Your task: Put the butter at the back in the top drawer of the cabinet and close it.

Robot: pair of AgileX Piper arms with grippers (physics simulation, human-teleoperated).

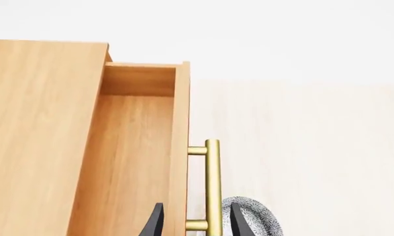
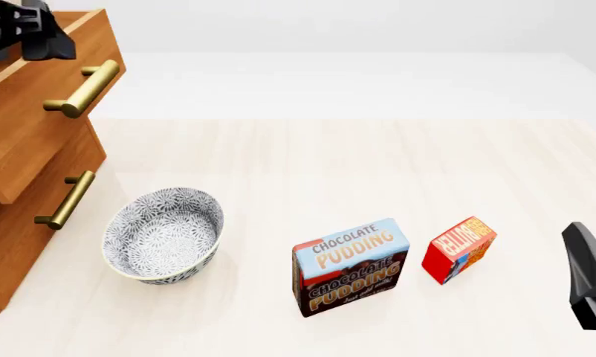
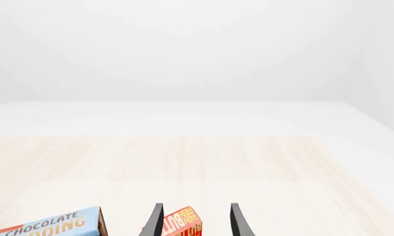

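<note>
Front view, left to right. The cabinet stands at the table's left edge with the top drawer pulled out. In the left wrist view, the left gripper has its fingers spread, one inside the drawer and one outside the drawer front, straddling the brass handle without clamping it. Beside the cabinet sits the patterned bowl, then the pudding box, then the butter, upright on the table and just beside the pudding box, not yet lifted. At far right the right gripper has its fingers parted, and the right wrist view places the butter between them, low in the picture.

Likely hazards: the butter stands on a narrow face, so an off-centre closure could tip it or knock it against the pudding box; the left arm over the drawer opening may block the right arm's drop; the bowl lies near the carry path
</note>
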